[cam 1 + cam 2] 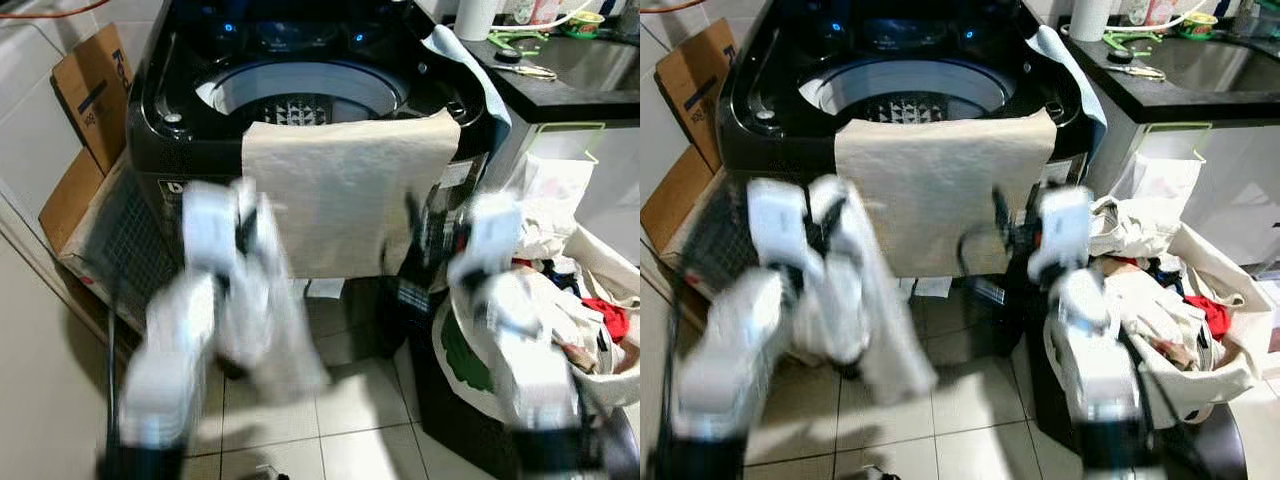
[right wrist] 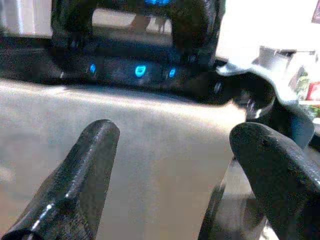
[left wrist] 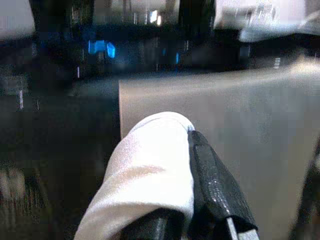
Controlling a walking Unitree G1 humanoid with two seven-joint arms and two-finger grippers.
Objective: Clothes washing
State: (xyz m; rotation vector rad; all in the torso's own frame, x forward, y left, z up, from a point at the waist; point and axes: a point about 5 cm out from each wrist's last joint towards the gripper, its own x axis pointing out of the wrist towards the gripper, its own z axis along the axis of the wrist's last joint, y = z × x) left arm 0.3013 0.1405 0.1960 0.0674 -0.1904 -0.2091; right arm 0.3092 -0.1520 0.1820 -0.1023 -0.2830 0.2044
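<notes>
While the head views are smearing both arms into blur, the scene is still reading clearly enough. At the far left of the frame a cardboard box (image 1: 90,90) is leaning against the wall. Just right of it, in the lower left, the left gripper (image 1: 243,232) is holding a white garment (image 1: 270,310) that is hanging down toward the tiled floor (image 1: 340,400); in the left wrist view its fingers (image 3: 212,185) are clamping closed on the white cloth. Across the upper centre the washing machine (image 1: 160,100) is standing with its lid up and its drum (image 1: 300,95) open, and a beige towel (image 1: 345,190) is draping over the front rim and down the front panel. Right of centre the right gripper (image 1: 1005,235) is hovering near the towel's right edge, its 2 fingers (image 2: 85,160) spreading wide apart and gripping nothing. At the lower right a laundry basket (image 1: 600,375) is sitting heaped with mixed clothes.

Judging by this, loading is in hand: 1 garment is on its way to the drum. The next move is likely calling for lifting the white garment above the rim and over the towel, then releasing it into the drum.
</notes>
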